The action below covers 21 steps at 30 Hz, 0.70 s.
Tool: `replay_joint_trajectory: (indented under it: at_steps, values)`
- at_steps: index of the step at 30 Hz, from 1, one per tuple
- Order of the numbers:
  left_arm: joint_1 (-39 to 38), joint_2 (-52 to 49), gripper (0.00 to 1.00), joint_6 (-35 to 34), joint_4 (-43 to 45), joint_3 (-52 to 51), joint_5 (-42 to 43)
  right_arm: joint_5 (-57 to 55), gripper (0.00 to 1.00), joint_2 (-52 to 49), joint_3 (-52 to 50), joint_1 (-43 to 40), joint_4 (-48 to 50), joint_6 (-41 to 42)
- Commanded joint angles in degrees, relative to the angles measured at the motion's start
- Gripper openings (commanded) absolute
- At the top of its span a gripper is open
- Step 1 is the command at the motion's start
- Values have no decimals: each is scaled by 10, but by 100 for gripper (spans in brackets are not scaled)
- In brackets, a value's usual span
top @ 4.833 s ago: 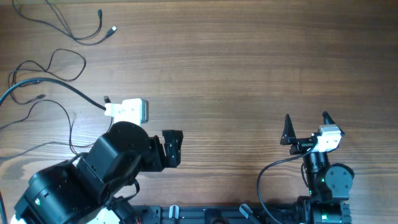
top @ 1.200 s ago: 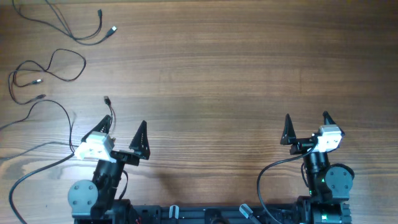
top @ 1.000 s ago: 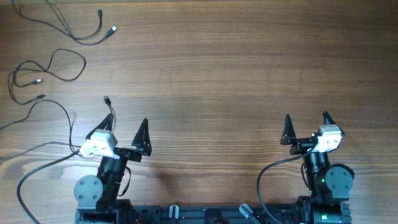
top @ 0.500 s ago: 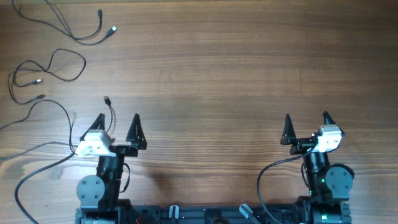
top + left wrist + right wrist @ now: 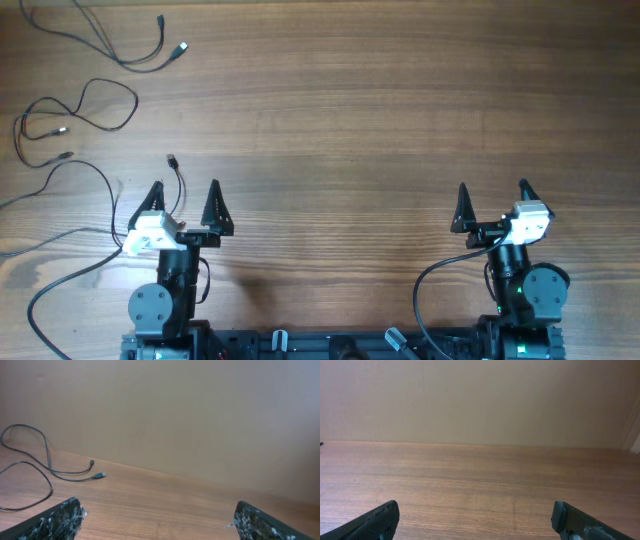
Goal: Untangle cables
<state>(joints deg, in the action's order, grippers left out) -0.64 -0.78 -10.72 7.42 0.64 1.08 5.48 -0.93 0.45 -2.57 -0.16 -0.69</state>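
**Both tools spread wide, cables loose at the left**

I see the cables (image 5: 134,100) as separate thin strands along the left side of the desk (image 5: 380,110). Several run off the frame edge, so I cannot trace their full length. One strand ends in a small plug (image 5: 172,160) just ahead of the left tool (image 5: 185,195), and I lose its line beside the arm. That tool gapes wide and holds nothing. The right tool (image 5: 492,195), well apart from every cable, is equally wide and holds nothing
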Motion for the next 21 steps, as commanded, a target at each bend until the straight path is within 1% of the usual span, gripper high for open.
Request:
replay_joint_trajectory:
  at_steps: [1, 3, 4, 10, 12, 14, 21]
  values:
    - [5, 6, 100, 45, -32, -3, -17, -6, 100, 7, -1, 0, 2, 7]
    - [9, 6, 100, 45, -77, -3, -32, -6, 100, 7, -1, 0, 2, 7]
    - [9, 6, 100, 45, -116, -3, -48, -6, 100, 7, -1, 0, 2, 7]
    - [7, 6, 100, 69, -116, -3, -43, -6, 100, 7, -1, 0, 2, 7]
    - [7, 6, 100, 121, -118, -3, -19, -6, 100, 7, -1, 0, 2, 7]
    - [7, 6, 100, 135, -119, -3, -20, -6, 100, 7, -1, 0, 2, 7]
    - [7, 6, 100, 135, -119, -3, -23, -6, 100, 7, -1, 0, 2, 7]
